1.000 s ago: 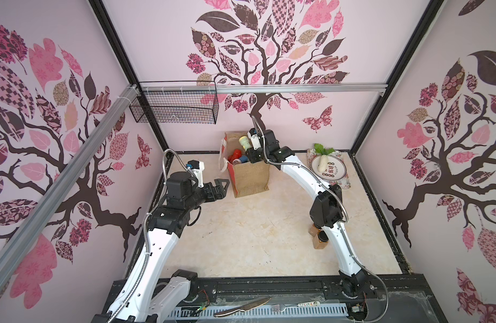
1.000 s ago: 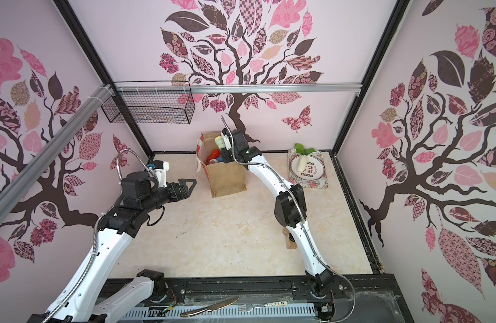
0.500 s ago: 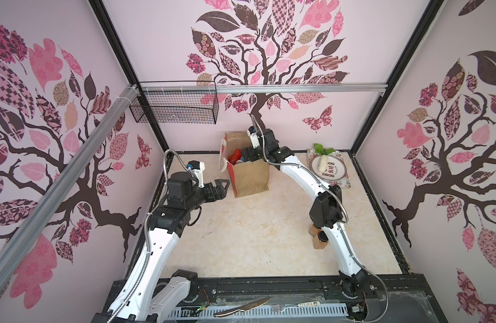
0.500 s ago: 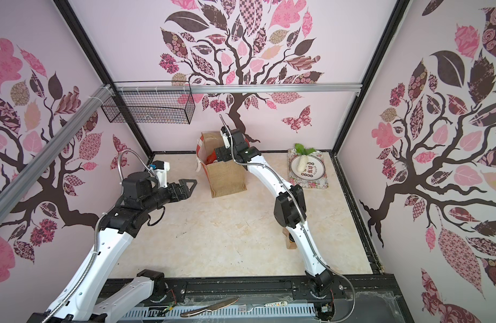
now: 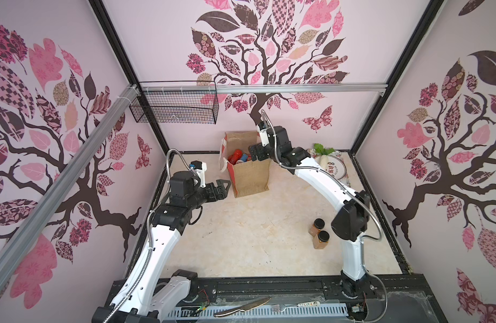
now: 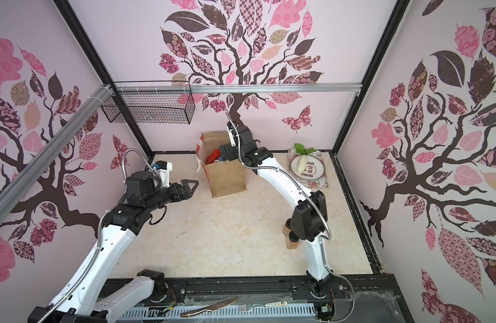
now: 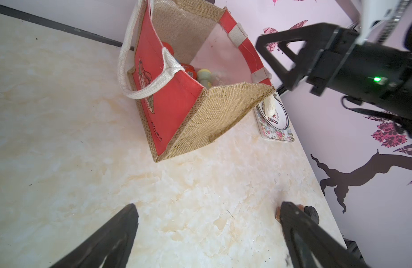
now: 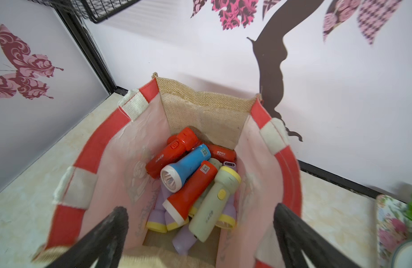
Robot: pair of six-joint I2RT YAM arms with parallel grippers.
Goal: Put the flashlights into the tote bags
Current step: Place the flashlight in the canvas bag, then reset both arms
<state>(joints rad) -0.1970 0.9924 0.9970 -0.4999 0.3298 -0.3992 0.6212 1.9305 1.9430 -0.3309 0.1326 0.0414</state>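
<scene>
**Status: Flashlights in Tote Bag, Both Sets of Fingers Released**

The right fingers (image 8: 105, 234) are spread wide and grasp nothing. They hang over the open mouth of the tote bag (image 8: 205, 111). The flashlights (image 8: 191, 183) lie piled at the bottom of the bag, below and ahead of these fingertips. Within the pile, 1 blue flashlight (image 8: 184, 167) lies on top. A pale green flashlight (image 8: 214, 201) lies beside it, with red and lilac units around and beneath.

The left fingers (image 7: 112, 241) are also spread wide and grasp nothing. They hover above the desk (image 7: 61, 139). The tote bag stands upright ahead of these fingertips, clear of them.

In a top view, 2 amber jars (image 5: 320, 230) stand on the desk, well apart from both sets of fingers.
</scene>
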